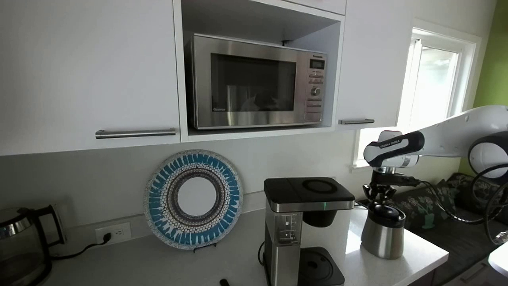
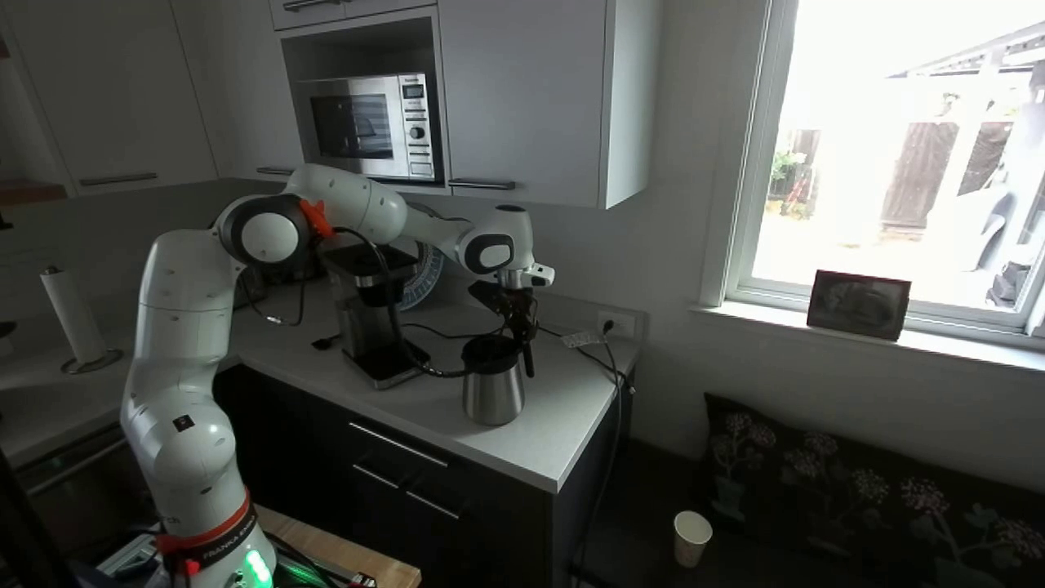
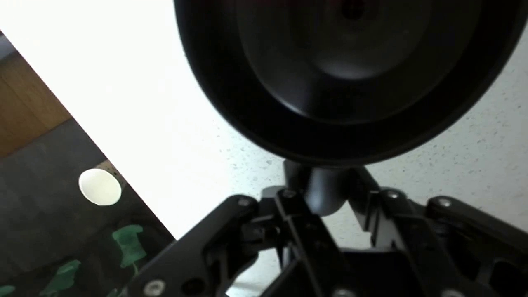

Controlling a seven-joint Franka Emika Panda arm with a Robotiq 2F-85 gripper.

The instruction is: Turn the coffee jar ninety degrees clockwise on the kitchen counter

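Claw pinches the handle, lower ctr. of wrist view, prob. for leverage to turn the upright steel coffee carafe on the tabletop.

In both exterior views I see a microwave, a coffee maker and a round blue-patterned plate; in an exterior view a framed picture stands on the windowsill.
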